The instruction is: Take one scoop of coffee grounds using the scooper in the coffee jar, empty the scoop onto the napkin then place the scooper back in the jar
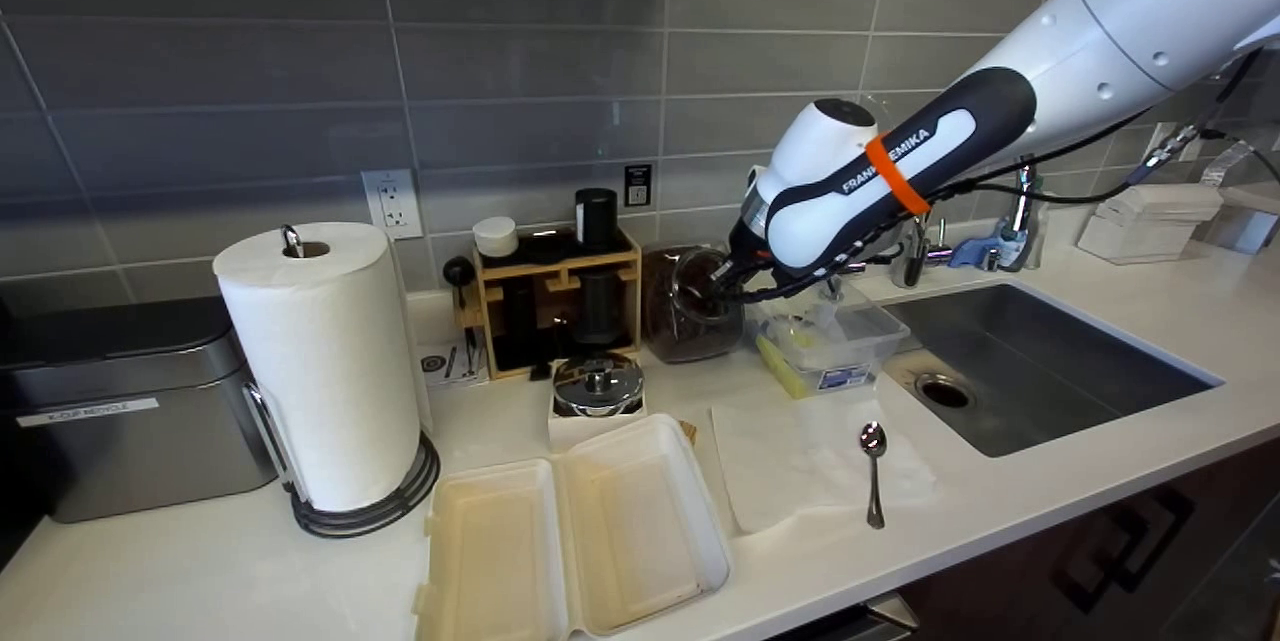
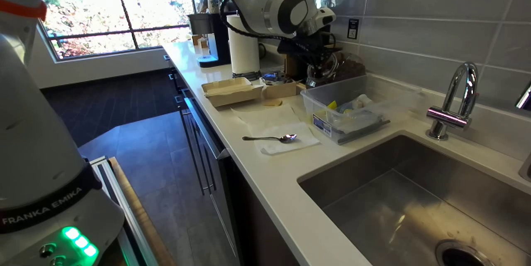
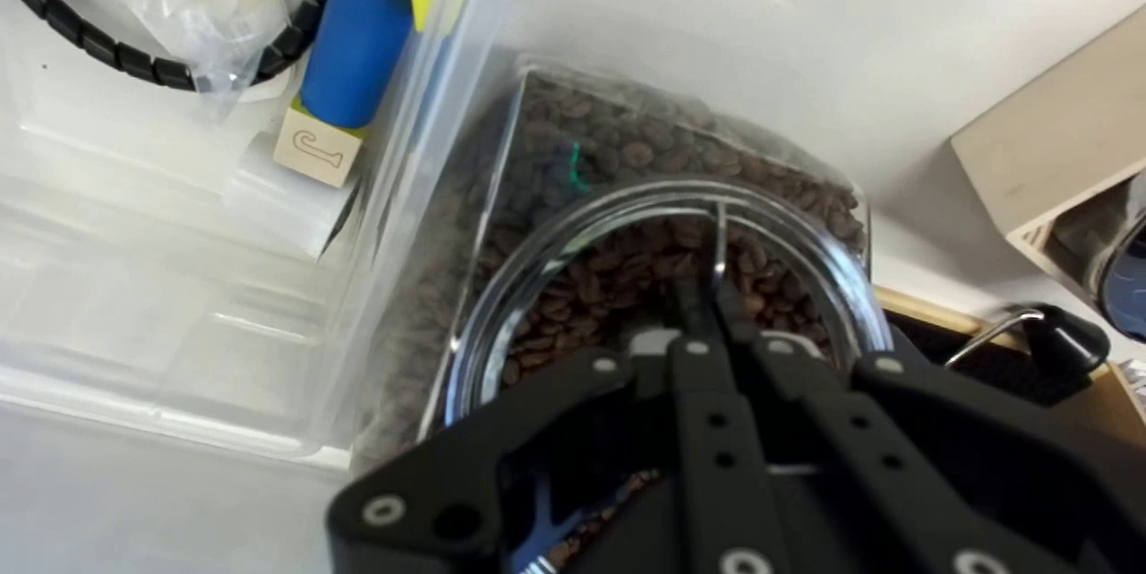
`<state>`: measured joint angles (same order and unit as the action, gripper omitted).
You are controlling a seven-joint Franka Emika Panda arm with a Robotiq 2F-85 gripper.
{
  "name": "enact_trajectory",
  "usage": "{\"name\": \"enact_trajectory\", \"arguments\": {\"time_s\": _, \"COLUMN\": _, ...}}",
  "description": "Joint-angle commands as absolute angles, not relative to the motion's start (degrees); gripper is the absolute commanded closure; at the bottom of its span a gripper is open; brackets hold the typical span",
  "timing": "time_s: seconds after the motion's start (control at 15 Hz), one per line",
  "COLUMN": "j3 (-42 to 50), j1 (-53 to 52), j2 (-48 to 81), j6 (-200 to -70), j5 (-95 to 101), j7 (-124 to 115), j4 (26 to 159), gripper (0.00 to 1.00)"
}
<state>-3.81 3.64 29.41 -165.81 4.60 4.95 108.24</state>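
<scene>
The coffee jar (image 1: 690,331) lies tipped toward the camera beside the wooden rack, brown coffee visible through its glass. In the wrist view the coffee (image 3: 591,287) looks like whole beans inside the round mouth. My gripper (image 3: 714,298) reaches into this mouth, its fingertips close together on the thin silver handle of the scooper (image 3: 720,238). The scooper's bowl is hidden. Both exterior views show the gripper (image 2: 319,67) at the jar's opening. On the counter in front lies the white napkin (image 1: 780,471), with a silver spoon (image 1: 874,481) resting on it.
A clear plastic bin (image 1: 850,341) stands right beside the jar, before the sink (image 1: 1050,361). On the jar's far side is the wooden rack (image 1: 636,311), with a metal tin (image 1: 598,386) in front. An open takeout box (image 1: 640,531) and paper-towel roll (image 1: 320,371) sit farther along.
</scene>
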Motion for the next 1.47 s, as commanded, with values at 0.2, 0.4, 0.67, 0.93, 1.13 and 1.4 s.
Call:
{"name": "enact_trajectory", "arguments": {"time_s": 0.2, "j3": -9.0, "j1": 8.7, "j2": 28.1, "j6": -163.8, "j5": -3.4, "j7": 8.6, "j4": 109.5, "gripper": 0.99}}
{"name": "enact_trajectory", "arguments": {"time_s": 0.4, "j3": -12.3, "j1": 12.0, "j2": 28.2, "j6": -163.5, "j5": -7.7, "j7": 10.8, "j4": 109.4, "gripper": 0.99}}
{"name": "enact_trajectory", "arguments": {"time_s": 0.67, "j3": -14.2, "j1": 14.4, "j2": 28.3, "j6": -162.1, "j5": -11.6, "j7": 12.8, "j4": 109.3, "gripper": 0.99}}
{"name": "enact_trajectory", "arguments": {"time_s": 0.93, "j3": -16.2, "j1": 16.3, "j2": 28.7, "j6": -161.3, "j5": -15.2, "j7": 14.9, "j4": 108.9, "gripper": 0.99}}
{"name": "enact_trajectory", "arguments": {"time_s": 1.13, "j3": -18.1, "j1": 17.8, "j2": 29.0, "j6": -160.0, "j5": -18.6, "j7": 16.5, "j4": 108.6, "gripper": 0.99}}
{"name": "enact_trajectory", "arguments": {"time_s": 1.4, "j3": -19.3, "j1": 18.7, "j2": 29.1, "j6": -158.6, "j5": -22.3, "j7": 18.2, "j4": 108.2, "gripper": 0.99}}
